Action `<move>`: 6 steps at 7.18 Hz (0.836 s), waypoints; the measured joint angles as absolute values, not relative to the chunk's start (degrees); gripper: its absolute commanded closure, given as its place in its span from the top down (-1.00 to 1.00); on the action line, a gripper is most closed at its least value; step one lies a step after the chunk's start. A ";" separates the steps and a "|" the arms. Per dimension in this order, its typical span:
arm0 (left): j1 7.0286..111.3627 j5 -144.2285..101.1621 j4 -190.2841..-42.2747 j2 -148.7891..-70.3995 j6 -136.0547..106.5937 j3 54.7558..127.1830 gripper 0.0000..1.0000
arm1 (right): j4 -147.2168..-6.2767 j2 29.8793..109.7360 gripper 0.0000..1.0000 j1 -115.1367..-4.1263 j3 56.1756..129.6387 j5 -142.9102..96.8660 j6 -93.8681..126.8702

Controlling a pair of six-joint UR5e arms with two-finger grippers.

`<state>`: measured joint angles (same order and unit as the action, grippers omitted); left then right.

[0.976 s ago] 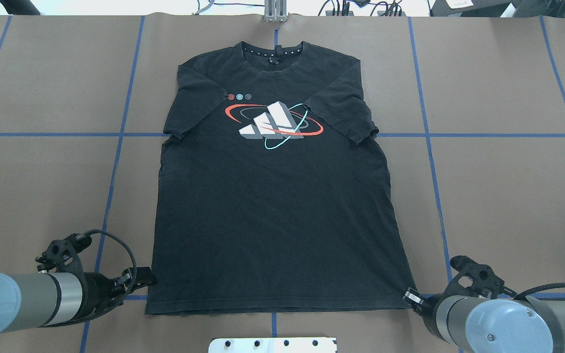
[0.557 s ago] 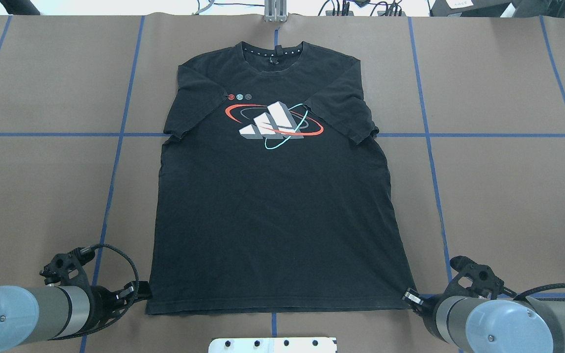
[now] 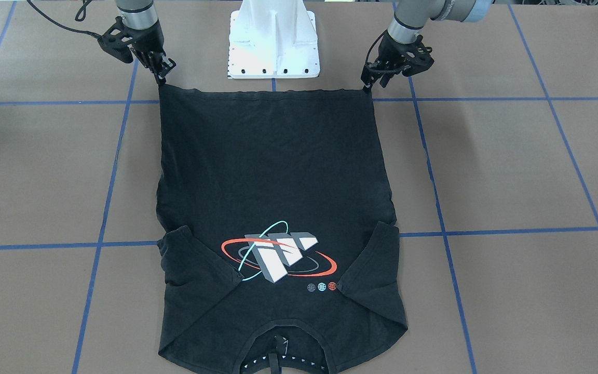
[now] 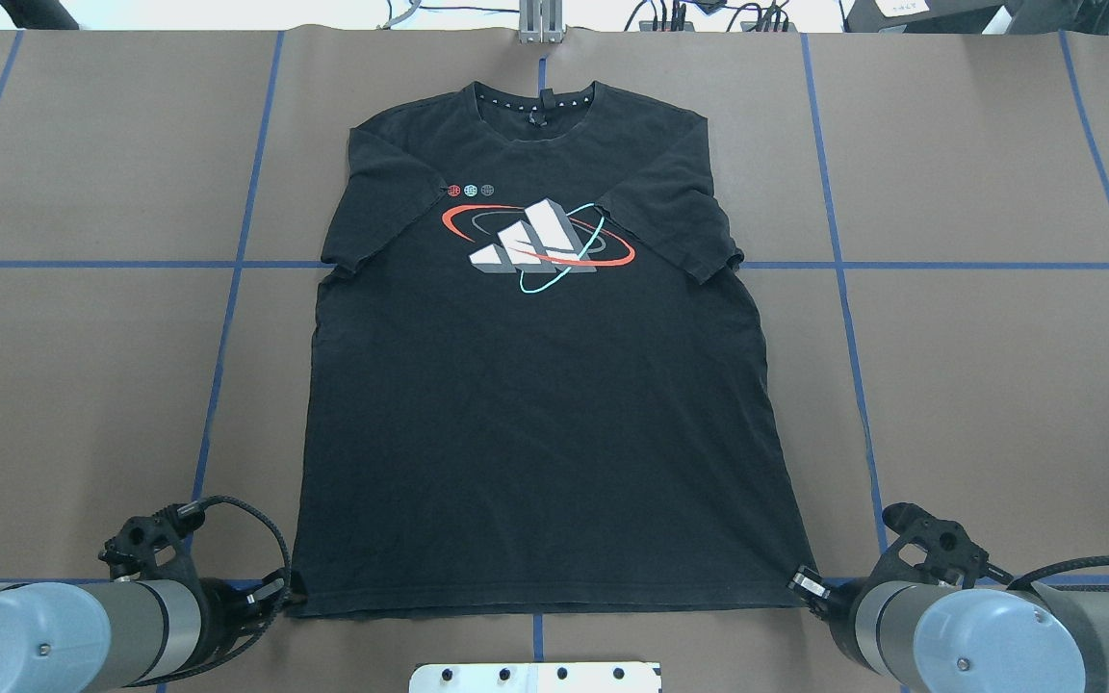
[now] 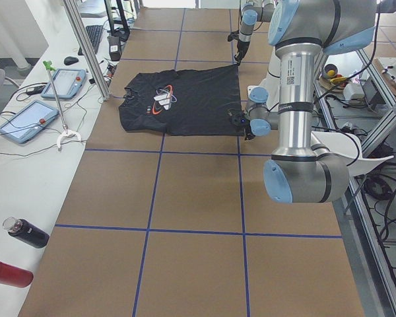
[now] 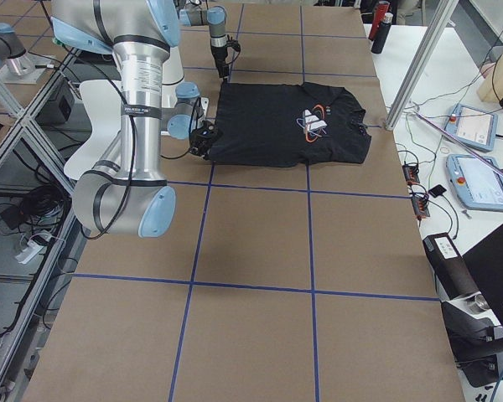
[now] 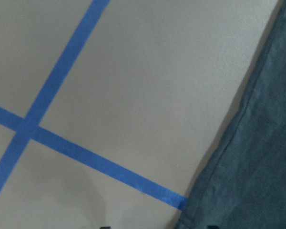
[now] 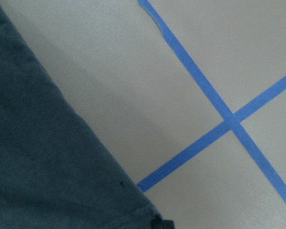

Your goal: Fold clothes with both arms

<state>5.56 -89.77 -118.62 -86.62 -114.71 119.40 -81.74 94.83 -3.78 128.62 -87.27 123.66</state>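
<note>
Shirt [image 4: 535, 414] lies flat, face up, mid-counter [image 4: 997, 385] in the overhead view: collar [image 4: 532, 100] top ctr of frame, hem [image 4: 535, 603] along the btm, both sleeves folded in over the chest. Graphic [image 4: 535, 245] sits upper-mid, white/grey blocks w/ orange-red and cyan rings. L claw [image 4: 287, 587] is down in the lower left of the overhead shot, right at the hem corner. The front view has L claw [image 3: 367, 85] upper right, pointing down at that same corner. On the L wrist cam, two dark tips [image 7: 210, 227] just peek in at the btm edge, apart, w/ the hem corner between them, so L claw is spread and not clamped. R claw [image 4: 802, 581] is lower right in the overhead view, at the other hem corner, touching or just beside it. The front view puts R claw [image 3: 163, 75] upper left. R wrist cam shows cloth lower left and only one dark tip at the btm edge, so can't tell if R claw is apart or together. Blue tape [image 4: 227, 318] grids the counter. White base [image 4: 535, 677] sits btm ctr, just below the hem.
</note>
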 measured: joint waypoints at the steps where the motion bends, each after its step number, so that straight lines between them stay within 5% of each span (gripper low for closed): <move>1: 5.44 -89.73 -116.56 -88.05 -114.76 119.43 0.13 | -81.74 94.81 -1.00 -3.78 128.59 -87.28 123.66; 6: 5.05 -89.56 -114.33 -88.82 -114.79 119.31 -0.20 | -81.68 94.69 -1.00 -3.80 128.55 -87.28 123.66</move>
<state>5.05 -89.56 -114.33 -88.82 -114.79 119.31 -81.68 94.69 -3.80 128.55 -87.28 123.66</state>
